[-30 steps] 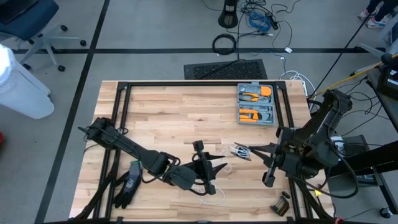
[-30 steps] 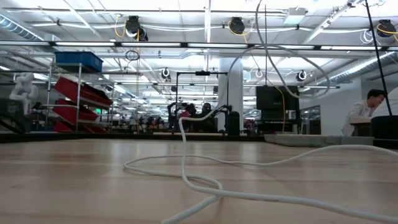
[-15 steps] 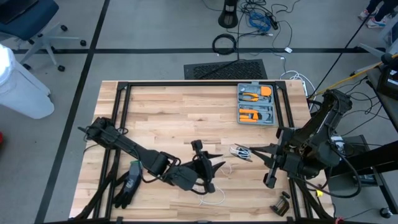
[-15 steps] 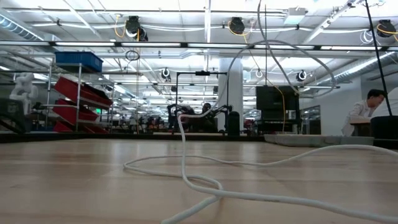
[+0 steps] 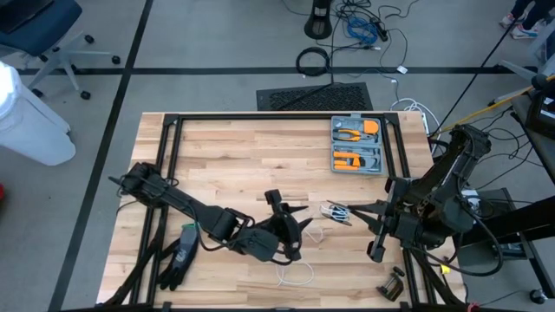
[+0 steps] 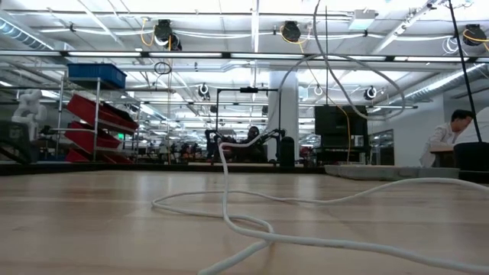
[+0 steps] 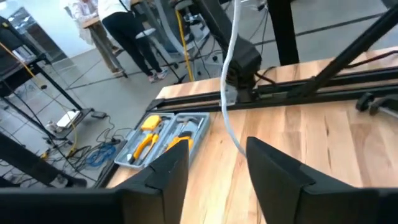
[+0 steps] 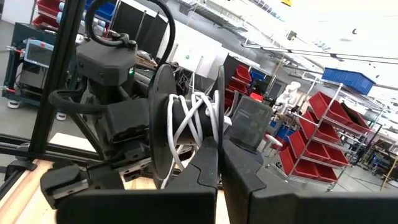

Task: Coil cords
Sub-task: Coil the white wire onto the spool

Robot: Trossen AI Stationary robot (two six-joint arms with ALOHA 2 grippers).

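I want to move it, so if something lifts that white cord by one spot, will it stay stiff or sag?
Probably sag: the white cord lies in loose loops on the table, so it looks floppy. It seems thin and light, and the trailing part would likely drag and shift rather than follow neatly.

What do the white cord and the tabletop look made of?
The white cord looks like plastic- or rubber-jacketed cable: smooth, matte, bending in loose loops. The table looks like laminated wood strips, butcher-block style, with visible grain and a light sheen, probably sealed.
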